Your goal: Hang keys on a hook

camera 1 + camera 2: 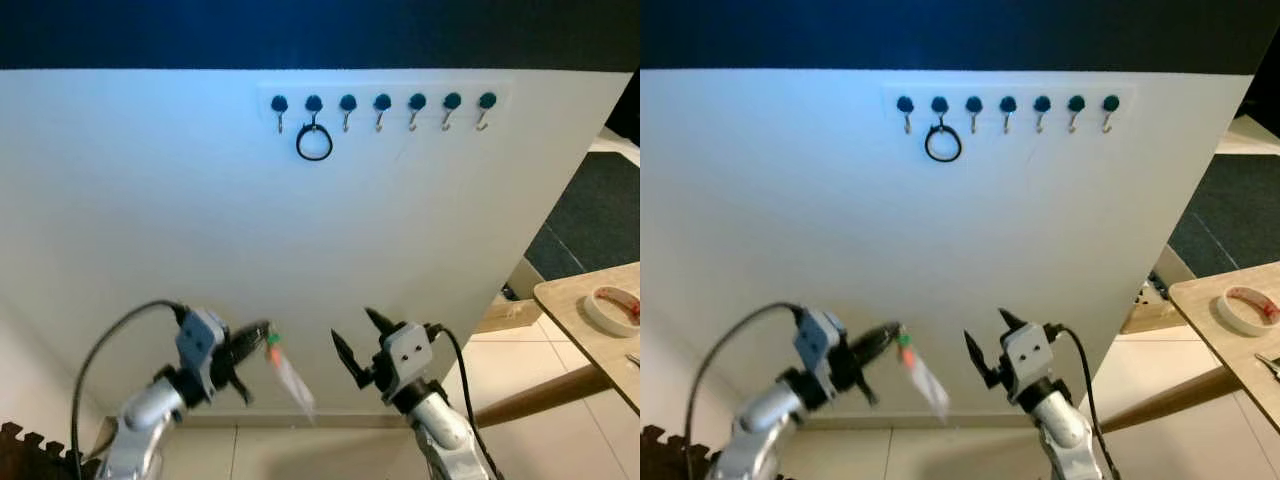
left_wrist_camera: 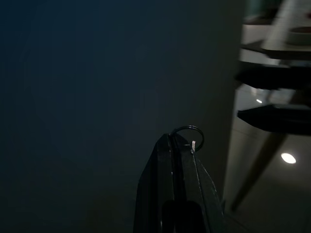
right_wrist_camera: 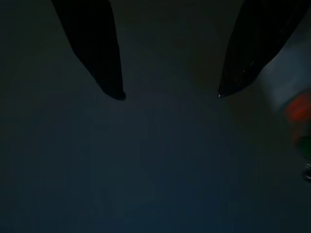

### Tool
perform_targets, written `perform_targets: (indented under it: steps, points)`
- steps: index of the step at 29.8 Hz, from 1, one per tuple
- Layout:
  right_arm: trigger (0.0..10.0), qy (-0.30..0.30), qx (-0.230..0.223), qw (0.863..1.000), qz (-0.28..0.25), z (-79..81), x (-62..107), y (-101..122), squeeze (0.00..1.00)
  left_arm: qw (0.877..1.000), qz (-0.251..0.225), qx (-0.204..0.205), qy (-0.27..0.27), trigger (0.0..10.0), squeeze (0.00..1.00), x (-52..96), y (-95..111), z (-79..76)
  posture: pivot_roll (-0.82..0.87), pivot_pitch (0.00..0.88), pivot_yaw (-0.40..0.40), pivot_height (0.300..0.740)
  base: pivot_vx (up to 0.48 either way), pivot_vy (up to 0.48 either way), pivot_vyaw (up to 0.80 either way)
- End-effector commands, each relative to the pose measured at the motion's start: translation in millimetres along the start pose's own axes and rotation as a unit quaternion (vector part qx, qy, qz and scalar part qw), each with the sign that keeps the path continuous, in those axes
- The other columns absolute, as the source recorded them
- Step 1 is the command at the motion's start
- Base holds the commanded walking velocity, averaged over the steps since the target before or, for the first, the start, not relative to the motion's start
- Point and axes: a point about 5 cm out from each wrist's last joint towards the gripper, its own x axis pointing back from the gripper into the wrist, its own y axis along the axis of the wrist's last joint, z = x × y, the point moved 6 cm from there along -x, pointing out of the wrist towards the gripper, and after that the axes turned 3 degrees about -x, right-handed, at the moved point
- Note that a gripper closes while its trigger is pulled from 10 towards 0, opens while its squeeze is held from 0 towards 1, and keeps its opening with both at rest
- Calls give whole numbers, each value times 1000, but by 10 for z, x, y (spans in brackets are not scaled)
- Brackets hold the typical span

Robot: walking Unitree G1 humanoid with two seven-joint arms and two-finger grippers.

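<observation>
A white rail of several dark-knobbed hooks [image 1: 383,105] is fixed high on the white wall. A black ring [image 1: 314,144] hangs from the second hook from the left. Low in front of the wall, my left gripper [image 1: 262,334] is shut on a key ring [image 2: 190,135]. From the ring dangles a blurred pale tag with an orange and green end [image 1: 288,374]. My right gripper [image 1: 358,335] stands open and empty just to the right of the keys, its fingers [image 3: 108,58] spread wide. Both grippers are far below the hooks.
A wooden table [image 1: 590,310] juts in at the right, with a roll of tape [image 1: 612,306] on it. The floor below is pale tile [image 1: 330,455]. A dark foam mat edge [image 1: 30,450] lies at the bottom left.
</observation>
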Motion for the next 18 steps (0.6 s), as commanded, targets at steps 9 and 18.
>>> perform_targets:
  steps: [9, 18]
  points:
    - [10000, -4, -43, 997, -68, -138, 62, 438, 0, 992, 32, -39, -113, 10000, 0, 14, 204, -63, 33, 45, 9, 740, 0, 0, 0]
    - [10000, 147, 49, 986, -66, 394, 97, 556, 0, 994, 57, -82, -42, 10000, 0, -114, 219, 219, 33, 36, 7, 740, 0, 0, 0]
